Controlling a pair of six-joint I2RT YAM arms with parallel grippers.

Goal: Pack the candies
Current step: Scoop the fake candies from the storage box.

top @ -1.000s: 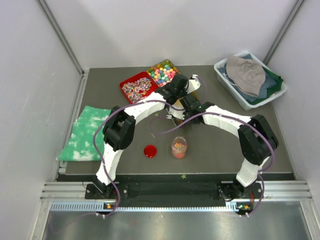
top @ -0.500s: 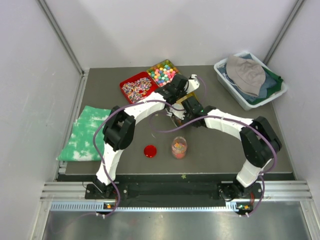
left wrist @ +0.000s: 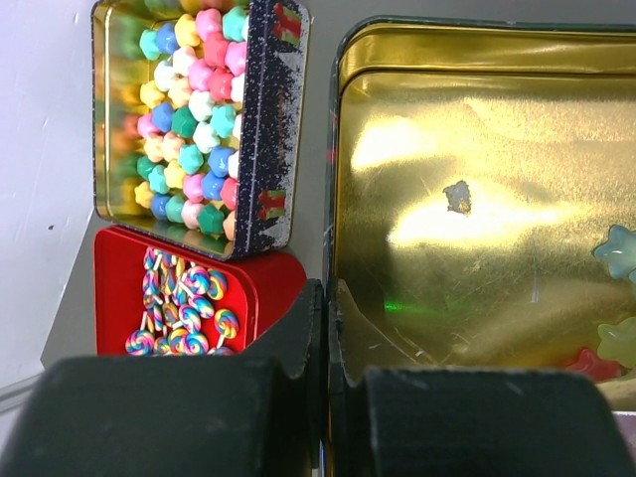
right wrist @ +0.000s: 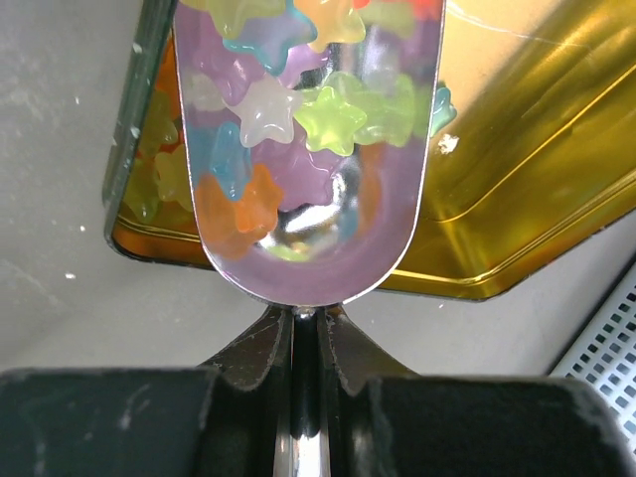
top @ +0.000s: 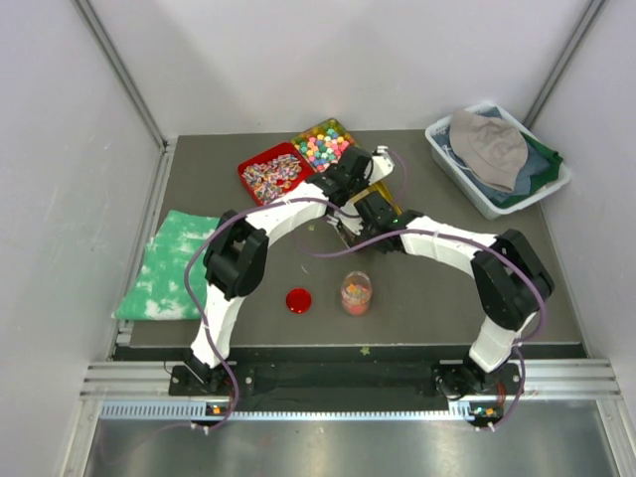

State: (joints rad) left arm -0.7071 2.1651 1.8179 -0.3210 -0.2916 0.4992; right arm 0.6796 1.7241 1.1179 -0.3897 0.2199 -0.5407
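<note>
Star-shaped jelly candies [right wrist: 333,114] in green, orange, white and blue lie in a metal scoop [right wrist: 308,248]. My right gripper [right wrist: 306,313] is shut on the scoop's thin handle and holds its bowl over the near edge of a gold tin [right wrist: 537,179]. More candies [right wrist: 149,189] lie in the tin beneath the scoop, and a few [left wrist: 616,253] show at the right of the left wrist view. My left gripper [left wrist: 325,288] is shut on the gold tin's [left wrist: 477,199] left wall. From above, both grippers [top: 350,184] [top: 366,211] meet mid-table. A small jar [top: 356,293] holding candies stands in front.
A red lid [top: 298,299] lies left of the jar. A red tray of swirled lollipops [left wrist: 189,303] and a tin of pastel balls [left wrist: 194,109] sit beside the gold tin. A bin of clothes [top: 497,159] is back right, a green cloth [top: 169,263] at the left.
My right gripper has shifted a little to the left and toward the front over the gold tin with the scoop. The left arm has stayed put.
</note>
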